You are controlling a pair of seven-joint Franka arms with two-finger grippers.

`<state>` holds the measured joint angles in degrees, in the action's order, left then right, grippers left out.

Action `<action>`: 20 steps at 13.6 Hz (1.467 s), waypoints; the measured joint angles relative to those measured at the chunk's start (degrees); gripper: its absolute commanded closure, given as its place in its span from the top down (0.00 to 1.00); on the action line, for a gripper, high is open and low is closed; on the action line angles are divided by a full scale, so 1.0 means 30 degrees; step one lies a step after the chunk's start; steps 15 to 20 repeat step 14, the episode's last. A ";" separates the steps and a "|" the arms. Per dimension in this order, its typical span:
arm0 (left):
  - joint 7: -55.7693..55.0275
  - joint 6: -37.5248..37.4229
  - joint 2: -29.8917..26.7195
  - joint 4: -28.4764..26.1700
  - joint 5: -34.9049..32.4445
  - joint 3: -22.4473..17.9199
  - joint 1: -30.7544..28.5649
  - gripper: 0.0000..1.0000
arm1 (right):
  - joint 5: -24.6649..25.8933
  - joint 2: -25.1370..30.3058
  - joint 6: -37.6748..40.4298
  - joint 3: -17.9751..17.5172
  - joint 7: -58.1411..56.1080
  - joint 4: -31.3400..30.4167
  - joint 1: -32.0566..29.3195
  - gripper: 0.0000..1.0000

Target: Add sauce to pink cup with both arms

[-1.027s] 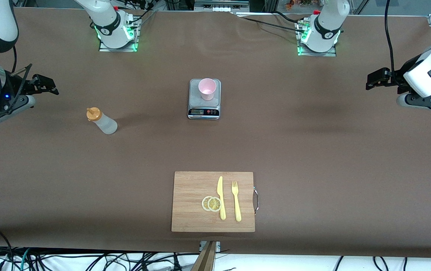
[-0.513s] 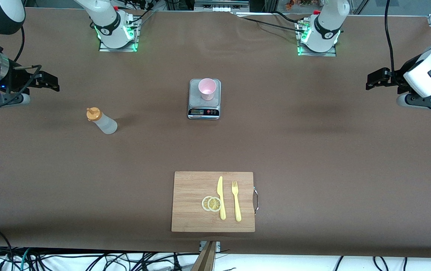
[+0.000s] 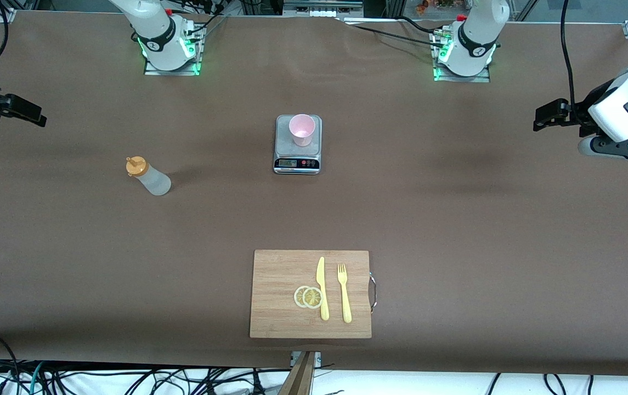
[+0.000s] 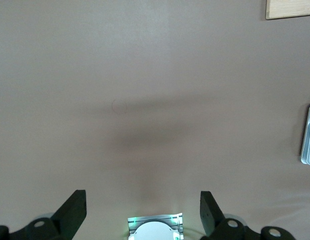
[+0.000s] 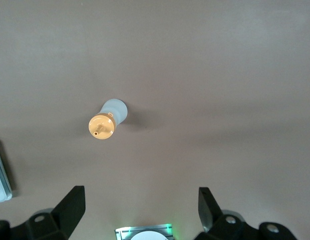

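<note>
**Both hands empty, bottle standing free**

My right gripper (image 5: 139,210) hangs high over the right arm's end of the table, fingers (image 5: 72,202) spread wide with nothing between them. My left gripper (image 4: 143,210) hangs the same way over the left arm's end, fingers (image 4: 74,205) wide apart and empty, waiting.

Out from the right hand, the sauce (image 3: 148,175) stands upright on the bare table (image 3: 456,219), orange nozzle cap up, well apart from everything else. From my right wrist I look almost straight down on its cap (image 5: 101,126).

I judge the bottle light and soft-walled: squeeze hard and it will dent, perhaps spurt. The whitish plastic looks smooth, so it may slip. I would take it around the middle of the body, below the cap, with a gentle close.

Farther along, toward the middle of the table, the pink cup (image 3: 301,129) stands upright on the grey scale (image 3: 297,159). It seems light and easy to tip, so my left hand should steady it low on its wall.
</note>
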<state>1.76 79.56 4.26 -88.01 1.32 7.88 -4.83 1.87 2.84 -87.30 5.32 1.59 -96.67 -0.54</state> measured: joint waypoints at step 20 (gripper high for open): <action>0.0000 0.0000 0.0001 0.0000 0.0000 0.0000 0.0000 1.00 | -0.0388 -0.0736 -0.1529 -0.0002 0.0248 0.1556 -0.0189 1.00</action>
